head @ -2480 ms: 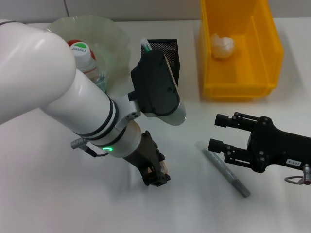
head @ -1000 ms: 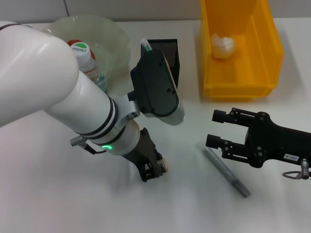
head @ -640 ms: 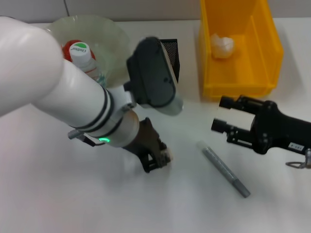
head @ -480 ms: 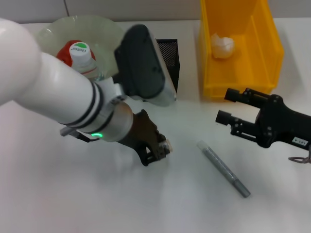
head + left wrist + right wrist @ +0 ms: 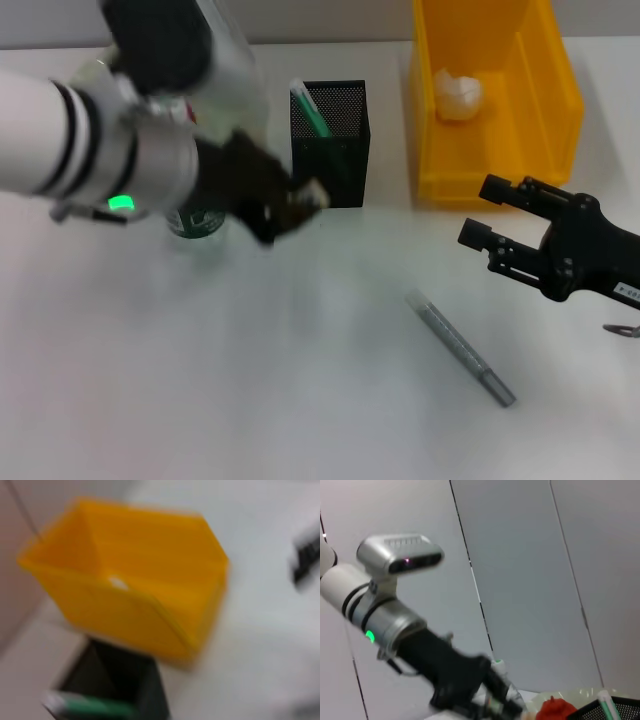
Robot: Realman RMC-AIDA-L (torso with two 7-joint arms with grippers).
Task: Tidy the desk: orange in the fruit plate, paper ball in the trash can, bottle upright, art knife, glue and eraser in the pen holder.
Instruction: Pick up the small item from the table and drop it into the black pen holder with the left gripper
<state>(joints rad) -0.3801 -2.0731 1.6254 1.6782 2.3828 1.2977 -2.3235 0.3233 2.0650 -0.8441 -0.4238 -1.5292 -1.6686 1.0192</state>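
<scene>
Head view: nearest on the white surface (image 5: 200,400) lies a grey art knife (image 5: 460,348), well in front of the pen holder (image 5: 332,145). The right pincer (image 5: 490,215) hovers open to the holder's right. The left pincer (image 5: 295,205) is closed on a small beige eraser (image 5: 310,193) just in front of the holder's left corner. Right of the holder, the yellow trash can (image 5: 495,180) contains the paper ball (image 5: 456,92).
</scene>
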